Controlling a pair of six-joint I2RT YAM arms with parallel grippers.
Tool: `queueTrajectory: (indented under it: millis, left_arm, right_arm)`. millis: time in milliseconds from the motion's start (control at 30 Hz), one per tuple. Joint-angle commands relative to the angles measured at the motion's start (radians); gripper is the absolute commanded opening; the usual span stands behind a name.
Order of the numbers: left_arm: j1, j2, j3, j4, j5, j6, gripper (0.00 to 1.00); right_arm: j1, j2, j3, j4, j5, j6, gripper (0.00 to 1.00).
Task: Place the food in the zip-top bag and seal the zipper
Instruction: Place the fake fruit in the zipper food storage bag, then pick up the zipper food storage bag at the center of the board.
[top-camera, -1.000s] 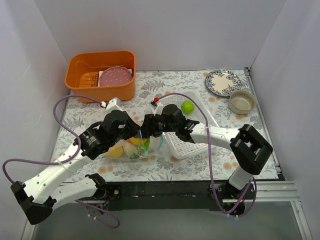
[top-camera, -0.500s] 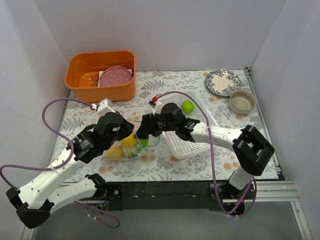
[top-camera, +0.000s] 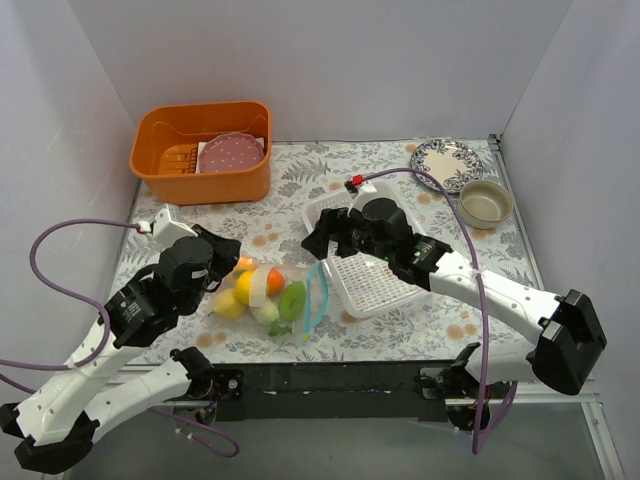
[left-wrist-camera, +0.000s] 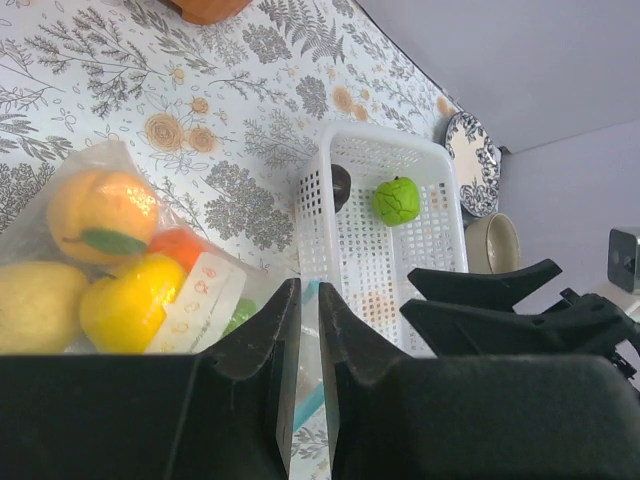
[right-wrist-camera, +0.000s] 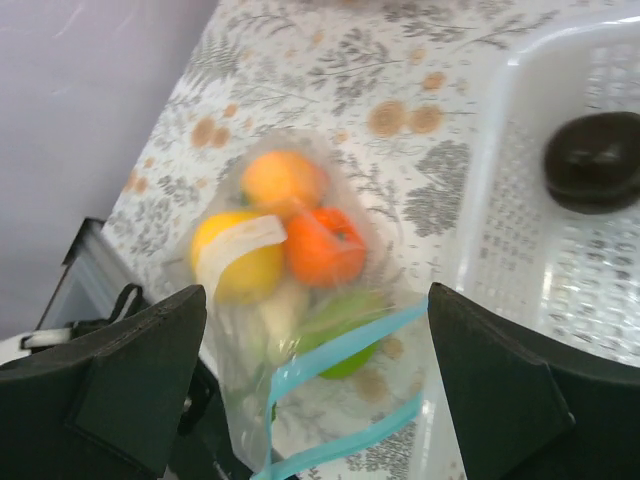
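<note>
The zip-top bag (top-camera: 272, 298) lies flat on the table just beside the left side of the white mesh basket (top-camera: 375, 288), between the two grippers. Its mouth is turned toward the basket. The bag is clear and crinkled and bears a small white label (left-wrist-camera: 195, 300). Packed inside are a yellow piece (top-camera: 243, 288), an orange piece (top-camera: 275, 281), a green piece (top-camera: 292, 299) and a white piece (top-camera: 262, 312). The zipper (right-wrist-camera: 340, 350) is a teal strip, and its two halves lie apart, so the mouth is unsealed.

The left gripper (left-wrist-camera: 308, 300) sits at the end of the bag away from the basket. Its fingers are almost together with only a narrow slit between them, and nothing is caught in it. The right gripper (right-wrist-camera: 315, 300) hangs over the basket's left rim, near the bag's mouth. Its fingers are spread wide and hold nothing.

In the basket lie a green piece (left-wrist-camera: 397, 200) and a dark brown ball (right-wrist-camera: 592, 160).
</note>
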Motion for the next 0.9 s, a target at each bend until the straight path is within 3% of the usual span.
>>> queueTrajectory:
  millis: [0,200,233,267,300,500,600,867]
  left_arm:
    - [-0.002,0.045,0.000,-0.009,0.000,0.038,0.15]
    - [0.000,0.117,-0.021,0.049,0.125,0.077,0.18]
    - [-0.002,0.119,-0.026,0.090,0.149,0.097,0.21]
    - [-0.002,0.122,-0.029,0.113,0.172,0.124,0.35]
    - [-0.002,0.126,-0.027,0.130,0.229,0.184,0.42]
    - [0.000,0.178,-0.029,0.210,0.495,0.313,0.62]
    - [-0.005,0.194,-0.044,0.252,0.606,0.344,0.63]
    - [-0.097,0.336,-0.003,0.204,0.582,0.430,0.63]
  right_arm:
    - [-0.071,-0.002,0.030,-0.185,0.166,-0.023,0.98]
    - [-0.176,-0.003,0.036,-0.259,0.137,-0.048,0.98]
    - [-0.186,-0.008,0.035,-0.268,0.137,-0.052,0.98]
    - [-0.201,-0.014,0.032,-0.273,0.137,-0.057,0.98]
    - [-0.209,-0.026,0.026,-0.275,0.137,-0.060,0.98]
    - [-0.261,-0.068,-0.026,-0.273,0.120,-0.057,0.98]
    - [-0.272,-0.078,-0.051,-0.268,0.111,-0.051,0.98]
    - [-0.287,-0.077,-0.062,-0.264,0.086,-0.052,0.98]
